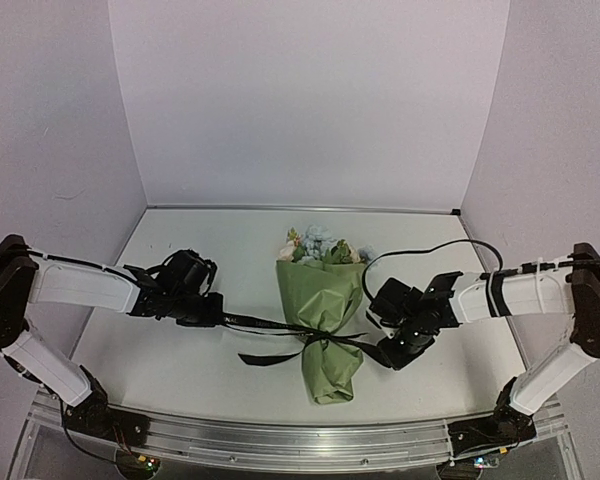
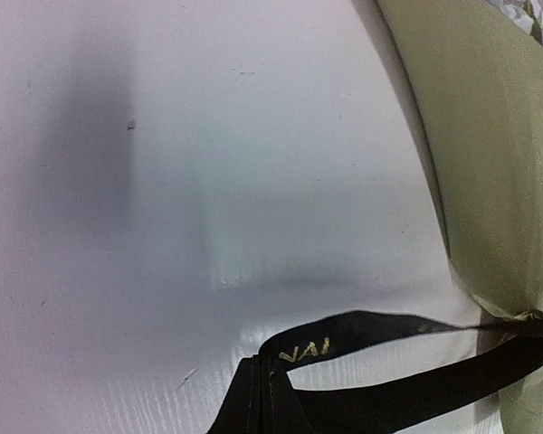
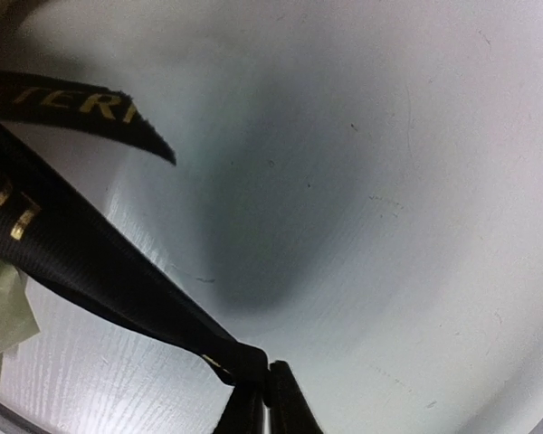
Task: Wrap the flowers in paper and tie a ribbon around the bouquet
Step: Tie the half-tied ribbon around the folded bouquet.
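from above, the bouquet (image 1: pixel 325 300) lay mid-way across the bench (image 1: pixel 170 370), blooms toward the far edge. the ribbon (image 1: pixel 270 326) was knotted round its neck and ran out to the left gripper (image 1: pixel 212 310) and the right gripper (image 1: pixel 395 352). the left wrist view added that its jaws were pressed on the ribbon beside the paper (image 2: pixel 489 154). the right wrist view showed its near-closed fingertips (image 3: pixel 285 402) pinching a folded loop of the ribbon.
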